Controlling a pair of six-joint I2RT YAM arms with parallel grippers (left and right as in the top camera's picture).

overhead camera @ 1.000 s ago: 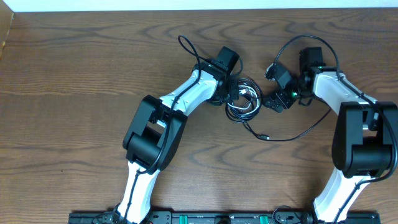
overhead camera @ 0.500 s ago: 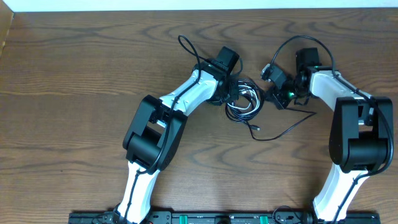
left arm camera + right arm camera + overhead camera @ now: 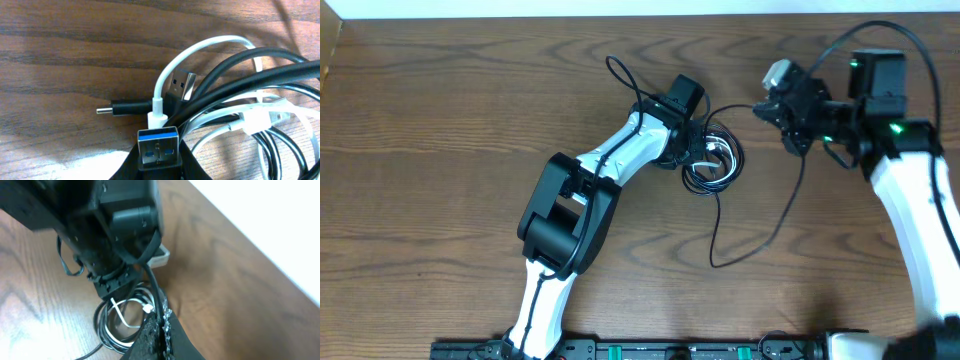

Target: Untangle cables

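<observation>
Pinching black cable (image 3: 153, 286) between right fingers (image 3: 172, 341)

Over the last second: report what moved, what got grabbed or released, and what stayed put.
The right gripper closed on the thin black cable, and its arm rose high above the table, pulling a strand from the tangled coil of black and white cables. The cable's slack now loops toward the near edge. The left gripper, shut, and the coil stayed put.
</observation>
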